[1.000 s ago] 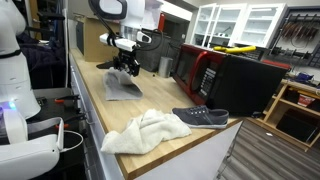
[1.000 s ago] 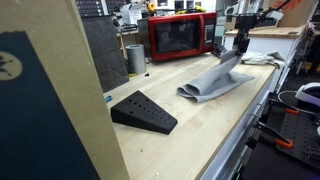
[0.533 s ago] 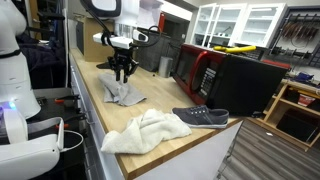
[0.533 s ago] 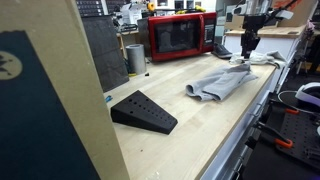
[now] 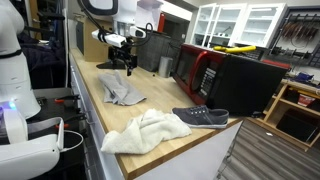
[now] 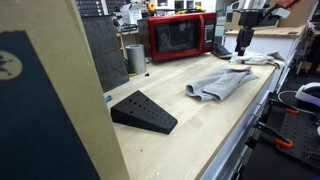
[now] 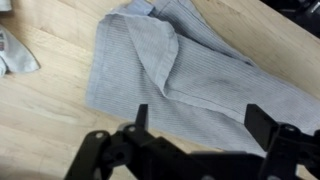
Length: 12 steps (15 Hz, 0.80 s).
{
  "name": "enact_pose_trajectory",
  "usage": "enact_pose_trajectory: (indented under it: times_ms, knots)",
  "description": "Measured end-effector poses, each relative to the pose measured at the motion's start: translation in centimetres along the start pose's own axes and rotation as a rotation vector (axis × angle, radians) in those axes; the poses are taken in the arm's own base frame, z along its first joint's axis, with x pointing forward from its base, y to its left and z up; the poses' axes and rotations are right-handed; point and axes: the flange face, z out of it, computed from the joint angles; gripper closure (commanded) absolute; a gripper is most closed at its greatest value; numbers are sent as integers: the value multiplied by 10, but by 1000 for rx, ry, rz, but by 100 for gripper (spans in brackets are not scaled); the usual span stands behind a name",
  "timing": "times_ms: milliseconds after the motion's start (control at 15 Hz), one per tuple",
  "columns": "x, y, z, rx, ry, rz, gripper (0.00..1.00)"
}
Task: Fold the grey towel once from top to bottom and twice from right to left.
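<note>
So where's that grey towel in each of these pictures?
Exterior view: the grey towel lies left of centre, in the upper half.
Exterior view: the towel lies right of centre, halfway up.
Wrist view: the towel fills the middle.
Shared landmark: the open gripper just above it; both exterior views also show the red microwave.

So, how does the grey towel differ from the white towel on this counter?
The grey towel is thin, mid-grey and lies fairly flat, loosely folded. The cream-white towel is thick, fluffy and crumpled in a heap beside the sneaker. Both rest on the wooden counter.
</note>
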Motion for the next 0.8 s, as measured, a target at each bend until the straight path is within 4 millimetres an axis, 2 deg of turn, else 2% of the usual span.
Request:
enact_pose_trajectory:
  times_ms: [267,533,800]
  knots:
    - [24,-20,10,39,55,87,0]
    - [52,-50,33,55,51,146,0]
    - [66,-77,53,85,21,174,0]
